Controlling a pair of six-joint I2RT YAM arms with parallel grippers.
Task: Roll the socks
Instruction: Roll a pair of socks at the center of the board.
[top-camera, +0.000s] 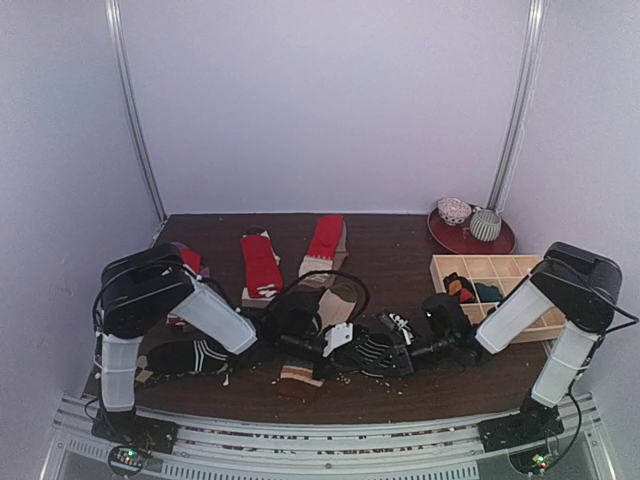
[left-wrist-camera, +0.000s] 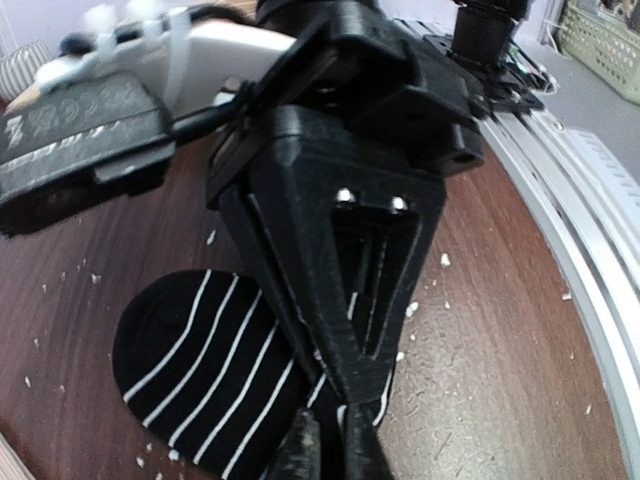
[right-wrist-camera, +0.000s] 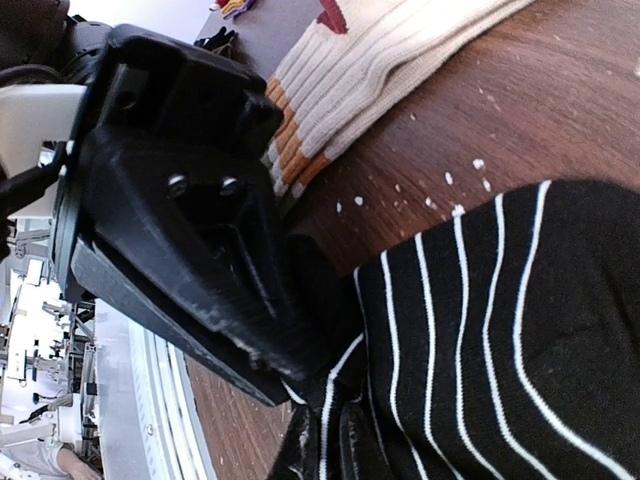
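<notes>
Centrally, near the front edge of the dark brown wooden table (top-camera: 400, 250), the left gripper (left-wrist-camera: 327, 452) and the right gripper (right-wrist-camera: 328, 452) meet tip to tip over one black fabric sock with thin white stripes (left-wrist-camera: 200, 365). Left gripper: jaws drawn almost together, with a fold of the striped fabric pinched between the fingertips at the sock's edge. Right gripper: jaws closed, pinching the same sock's fabric from the opposite side. The rest of this sock is spread on the table surface beneath both grippers, with white crumbs (left-wrist-camera: 412, 308) scattered around it. A second black striped sock (top-camera: 190, 355) lies at the left, under the left arm's forearm and well apart from the first. A beige ribbed sock with orange and brown bands (top-camera: 335, 300) lies just behind the left gripper and passes under that arm's wrist. Farther back, a red sock with a beige cuff (top-camera: 260, 262) and a second red sock (top-camera: 325, 238) lie flat, near each other but apart. A pale wooden compartment tray (top-camera: 500, 265) sits at the right beside the right arm, with small dark and orange items in its compartments. Behind the tray, a round red plate (top-camera: 450, 240) carries two small rounded items (top-camera: 485, 224).
</notes>
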